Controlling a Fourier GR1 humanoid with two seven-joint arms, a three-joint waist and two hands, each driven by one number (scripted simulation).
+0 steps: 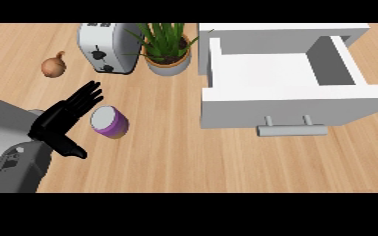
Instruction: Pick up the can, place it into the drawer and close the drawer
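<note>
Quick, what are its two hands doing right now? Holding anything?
Left hand: open, fingers straight, beside the can, holding nothing.
Right hand: not in view.

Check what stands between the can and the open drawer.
Nothing visible: bare counter lies between the can and the drawer. The potted plant stands farther back, off that path. The left hand is beside the can.
</note>
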